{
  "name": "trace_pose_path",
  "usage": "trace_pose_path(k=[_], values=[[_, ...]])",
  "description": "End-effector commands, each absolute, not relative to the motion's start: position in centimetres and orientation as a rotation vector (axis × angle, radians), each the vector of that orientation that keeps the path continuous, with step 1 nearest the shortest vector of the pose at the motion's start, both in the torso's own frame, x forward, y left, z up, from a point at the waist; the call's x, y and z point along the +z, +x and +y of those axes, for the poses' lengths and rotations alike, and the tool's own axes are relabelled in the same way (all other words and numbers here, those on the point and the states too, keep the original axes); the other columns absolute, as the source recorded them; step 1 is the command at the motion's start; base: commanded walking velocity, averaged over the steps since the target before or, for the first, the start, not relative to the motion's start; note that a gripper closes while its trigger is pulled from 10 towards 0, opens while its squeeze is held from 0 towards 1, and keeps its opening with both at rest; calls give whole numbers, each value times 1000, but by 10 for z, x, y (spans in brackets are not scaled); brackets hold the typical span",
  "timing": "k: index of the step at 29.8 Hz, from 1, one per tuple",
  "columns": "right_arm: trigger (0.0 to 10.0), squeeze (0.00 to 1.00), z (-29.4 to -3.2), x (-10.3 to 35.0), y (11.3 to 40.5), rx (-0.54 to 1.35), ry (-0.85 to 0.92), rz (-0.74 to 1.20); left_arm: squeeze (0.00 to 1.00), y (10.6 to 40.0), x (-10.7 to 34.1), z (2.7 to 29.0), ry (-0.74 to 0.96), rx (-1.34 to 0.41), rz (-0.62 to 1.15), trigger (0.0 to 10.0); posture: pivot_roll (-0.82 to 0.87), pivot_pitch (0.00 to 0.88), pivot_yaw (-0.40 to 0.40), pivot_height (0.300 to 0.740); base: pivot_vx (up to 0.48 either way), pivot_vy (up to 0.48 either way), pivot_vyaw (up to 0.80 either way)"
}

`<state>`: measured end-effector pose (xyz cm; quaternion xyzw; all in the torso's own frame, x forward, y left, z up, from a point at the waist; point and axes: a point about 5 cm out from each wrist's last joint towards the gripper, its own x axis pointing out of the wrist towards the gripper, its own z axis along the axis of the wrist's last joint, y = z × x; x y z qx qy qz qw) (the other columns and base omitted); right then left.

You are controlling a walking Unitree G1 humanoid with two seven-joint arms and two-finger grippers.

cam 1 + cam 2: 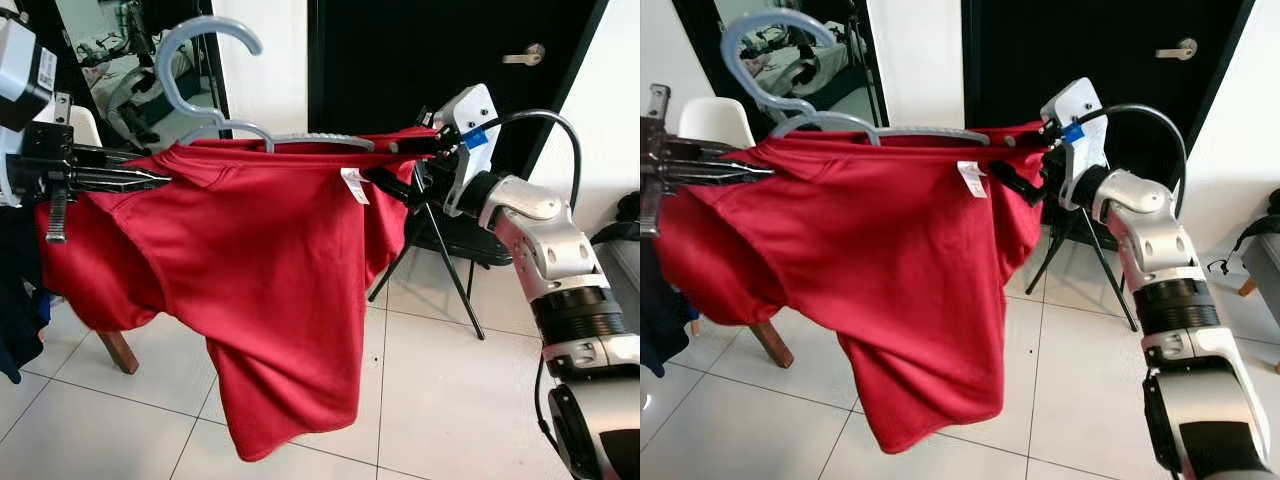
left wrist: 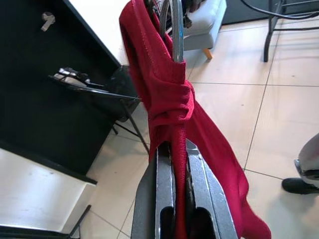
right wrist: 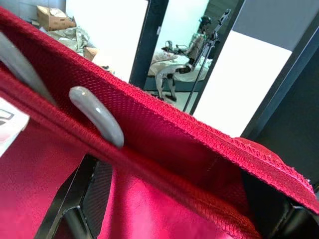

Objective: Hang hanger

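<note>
Item: red mesh T-shirt (image 1: 260, 270) on light grey plastic hanger (image 1: 215, 75), held up before black door (image 1: 400, 60). L gripper (image 1: 150, 180) clamped on shirt's left shoulder; R gripper (image 1: 400, 170) open at shirt's right shoulder nearer door. Hanger hook above collar.

One grey hanger (image 1: 230, 125) and one red shirt (image 1: 250, 270) with a single white tag (image 1: 354, 185). Two pincers are at the shirt, the left pincer (image 1: 150, 180) and the right pincer (image 1: 395, 170), one at each end. Behind stand one black door (image 1: 420, 50), one tripod (image 1: 440, 250) and one white chair (image 1: 715, 120).
</note>
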<state>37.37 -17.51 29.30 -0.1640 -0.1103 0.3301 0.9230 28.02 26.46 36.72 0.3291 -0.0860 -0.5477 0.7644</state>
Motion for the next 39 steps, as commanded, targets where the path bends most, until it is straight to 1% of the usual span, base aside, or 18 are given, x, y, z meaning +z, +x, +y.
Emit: trace_pose_path(k=[1,5,11,12,16,18,19,21,22,24,25,27,31,35,38,39], values=[[10000,0,-199,288,376,595,-294,-181,0,267,387,283,761,-1099,-223,3725,-1,0,17,740,0,0,0],[10000,0,-185,270,368,737,-377,-108,0,268,386,284,765,-1076,-237,3608,-3,0,13,740,0,0,0],[10000,0,-185,276,370,724,-357,-136,0,271,378,285,798,-1061,-191,3608,-2,0,14,740,0,0,0],[10000,0,-184,282,370,715,-341,-161,0,273,372,285,819,-1052,-163,3490,-3,0,14,740,0,0,0],[10000,0,-179,293,372,705,-320,-207,0,280,355,281,847,-1029,-104,3608,-5,0,16,740,0,0,0],[10000,0,-177,299,373,702,-315,-224,0,288,340,278,873,-977,-58,3608,-7,0,13,740,0,0,0],[10000,0,-177,299,373,702,-315,-224,0,288,340,278,873,-977,-58,3608,-7,0,13,740,0,0,0],[10000,0,-175,301,374,701,-318,-226,0,296,334,278,884,-898,-55,3490,-8,0,15,740,0,0,0],[10000,0,-175,301,374,701,-318,-226,0,296,334,278,884,-898,-55,3490,-8,0,15,740,0,0,0],[10000,0,-170,302,373,716,-319,-234,0,307,337,275,864,-775,-129,3373,-5,0,13,740,0,0,0],[10000,0,-170,302,373,716,-319,-234,0,307,337,275,864,-775,-129,3373,-5,0,13,740,0,0,0],[10000,0,-161,301,372,744,-312,-242,0,314,337,269,837,-706,-201,3412,-2,0,10,740,0,0,0],[10000,0,-153,298,372,767,-305,-240,0,316,332,261,822,-705,-236,3569,-3,0,10,740,0,0,0],[10000,0,-139,292,370,805,-269,-231,0,318,332,253,830,-661,-325,3647,0,0,11,740,0,0,0],[10000,0,-136,291,370,812,-221,-235,0,318,333,252,813,-637,-357,3686,1,0,12,740,0,0,0],[10000,0,-134,291,370,806,-169,-238,0,318,333,251,796,-633,-372,3882,1,0,11,740,0,0,0]])
